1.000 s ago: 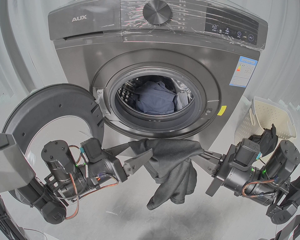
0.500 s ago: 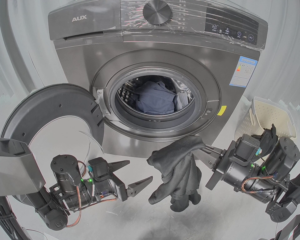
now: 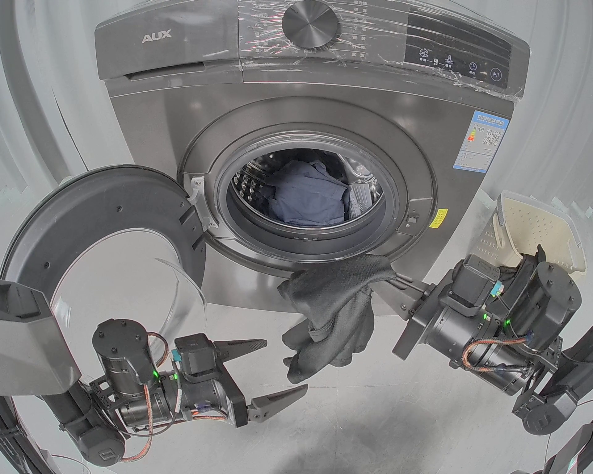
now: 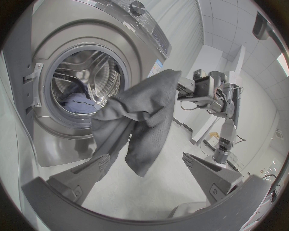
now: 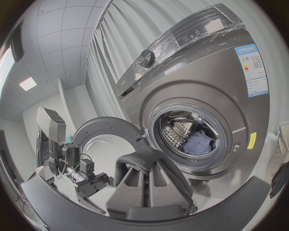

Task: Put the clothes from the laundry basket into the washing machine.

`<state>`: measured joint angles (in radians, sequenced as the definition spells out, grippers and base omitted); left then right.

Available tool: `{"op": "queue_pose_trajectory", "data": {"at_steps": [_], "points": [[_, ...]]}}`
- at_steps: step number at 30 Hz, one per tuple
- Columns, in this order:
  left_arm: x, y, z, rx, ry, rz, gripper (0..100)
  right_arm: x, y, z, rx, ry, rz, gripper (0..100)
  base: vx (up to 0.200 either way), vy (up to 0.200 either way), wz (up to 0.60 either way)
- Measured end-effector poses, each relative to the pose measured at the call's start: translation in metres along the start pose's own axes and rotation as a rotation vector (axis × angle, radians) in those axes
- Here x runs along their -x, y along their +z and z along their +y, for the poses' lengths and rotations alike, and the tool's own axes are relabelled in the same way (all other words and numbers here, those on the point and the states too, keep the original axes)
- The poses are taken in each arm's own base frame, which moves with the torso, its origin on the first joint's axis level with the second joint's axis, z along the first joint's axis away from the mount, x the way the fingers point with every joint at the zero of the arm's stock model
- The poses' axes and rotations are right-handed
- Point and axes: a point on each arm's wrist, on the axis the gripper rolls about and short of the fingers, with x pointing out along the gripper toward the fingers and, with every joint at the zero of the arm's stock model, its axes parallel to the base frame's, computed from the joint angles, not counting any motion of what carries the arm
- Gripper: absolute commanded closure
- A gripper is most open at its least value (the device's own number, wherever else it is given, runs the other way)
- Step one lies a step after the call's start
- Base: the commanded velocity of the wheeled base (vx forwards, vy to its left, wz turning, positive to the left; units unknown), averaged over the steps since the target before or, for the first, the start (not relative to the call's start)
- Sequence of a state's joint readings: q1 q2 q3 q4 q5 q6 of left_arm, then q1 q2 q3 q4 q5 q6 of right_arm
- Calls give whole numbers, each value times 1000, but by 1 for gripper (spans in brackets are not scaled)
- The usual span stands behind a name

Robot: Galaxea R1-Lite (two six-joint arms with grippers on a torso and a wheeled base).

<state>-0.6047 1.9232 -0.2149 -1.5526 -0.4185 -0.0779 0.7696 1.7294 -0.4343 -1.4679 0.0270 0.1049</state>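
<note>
The washing machine [image 3: 185, 117] stands directly ahead with its round door [image 3: 105, 216] swung fully open toward the robot's left. The drum [image 3: 253, 179] is exposed, and a blue garment [image 3: 306, 194] lies inside it at the bottom, near the opening. The right gripper [image 3: 386, 282] is positioned in front of the machine, just below the lower right of the door opening, with its fingers [image 5: 135, 186] pressed together and clamped on a dark grey garment [image 3: 333, 302]. This garment is outside the drum: its upper fold drapes over the clamped fingers, next to the lower rim of the opening, and the remainder hangs down in loose folds above the floor [image 3: 383, 407], without touching it as far as the head view shows. The left gripper [image 3: 285, 365] is located lower and nearer the robot, below the open door, with its fingers spread wide apart and nothing between them; it is separated from the hanging garment. The laundry basket [image 3: 543, 222], white and perforated, sits beside the machine on the robot's right, behind the right arm. A piece of black clothing [image 3: 539, 254] shows at its front edge, mostly concealed by the arm. The control panel across the top of the machine carries a central dial [image 3: 311, 23] and is covered with clear film.
</note>
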Motion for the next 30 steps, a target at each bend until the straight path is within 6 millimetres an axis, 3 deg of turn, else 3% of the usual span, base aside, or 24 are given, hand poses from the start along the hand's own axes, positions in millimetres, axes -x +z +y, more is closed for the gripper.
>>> {"op": "queue_pose_trajectory", "data": {"at_steps": [10,22,30], "points": [[-7,0,-12,-21,-54,-1,0,-5,2,-2,-5,-6,-15,100,0,0,0],[-43,7,1,-44,3,-68,0,-8,3,0,-6,0,-24,100,0,0,0],[-55,8,7,-43,31,-87,0,-8,3,1,-7,3,-24,100,0,0,0]]}}
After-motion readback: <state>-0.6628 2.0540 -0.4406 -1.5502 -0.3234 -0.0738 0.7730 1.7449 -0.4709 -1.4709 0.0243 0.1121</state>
